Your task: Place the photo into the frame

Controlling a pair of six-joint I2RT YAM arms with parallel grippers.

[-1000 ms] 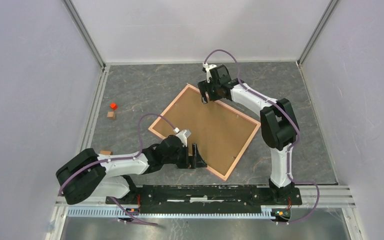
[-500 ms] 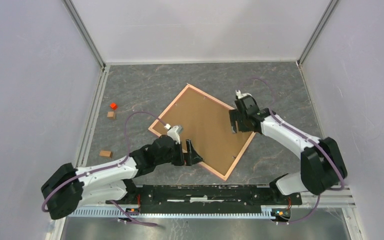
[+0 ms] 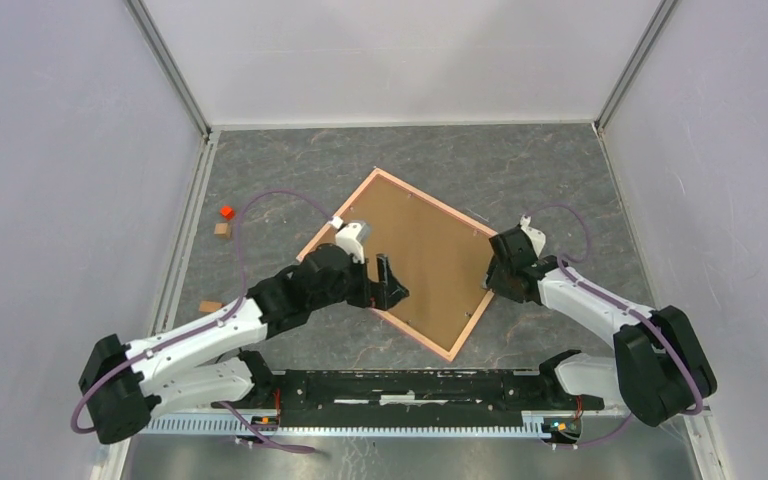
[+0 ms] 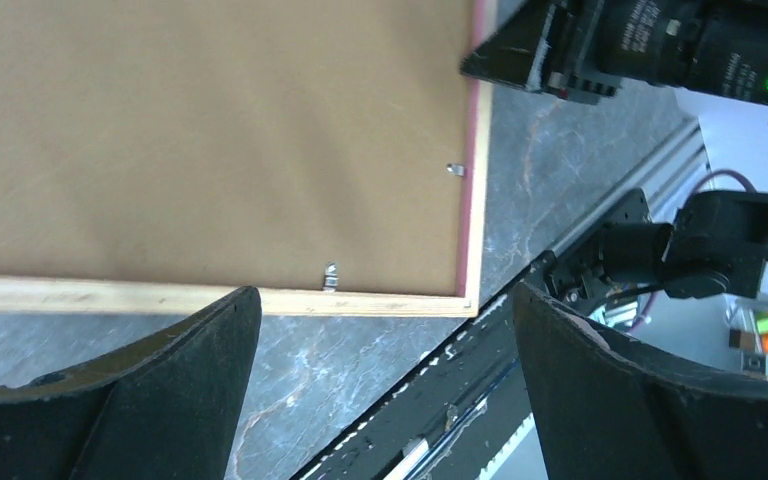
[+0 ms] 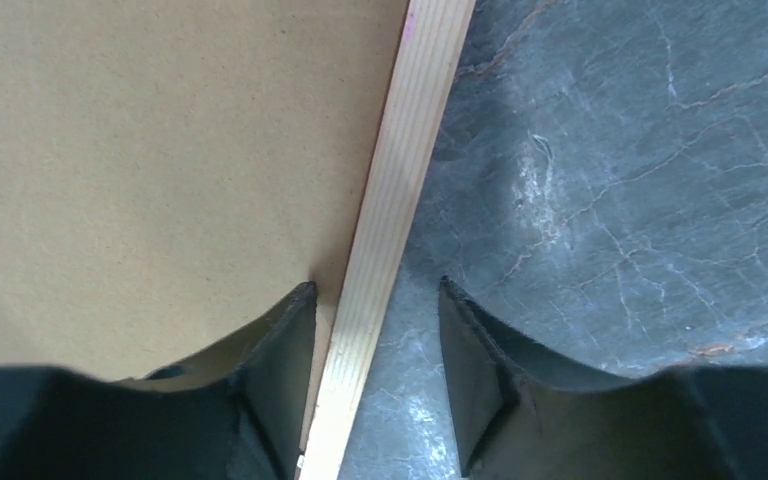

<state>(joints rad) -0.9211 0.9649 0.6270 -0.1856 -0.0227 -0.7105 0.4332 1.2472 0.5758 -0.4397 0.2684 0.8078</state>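
Observation:
The frame [image 3: 447,206] lies face down on the table as a diamond, salmon rails around the brown backing board [image 3: 430,255]. The photo is hidden. My left gripper [image 3: 392,285] is open and empty, hovering over the frame's near-left rail. In the left wrist view its fingers [image 4: 140,400] stand wide apart above the rail [image 4: 160,297] and board [image 4: 210,130]. My right gripper [image 3: 493,272] is open at the frame's right rail. In the right wrist view [image 5: 375,300] it straddles the rail [image 5: 410,150], one finger over the board [image 5: 160,130], the other over the table, with a gap on each side.
Several metal clips [image 4: 331,276] [image 4: 454,170] sit at the board's edges. A red block [image 3: 226,211] and two brown blocks [image 3: 222,230] [image 3: 211,306] lie at the left of the table. The black base rail [image 3: 410,385] runs along the near edge.
My right arm has swung from the frame's far corner down to its right rail. My left gripper has moved farther away from the base, over the near-left rail.

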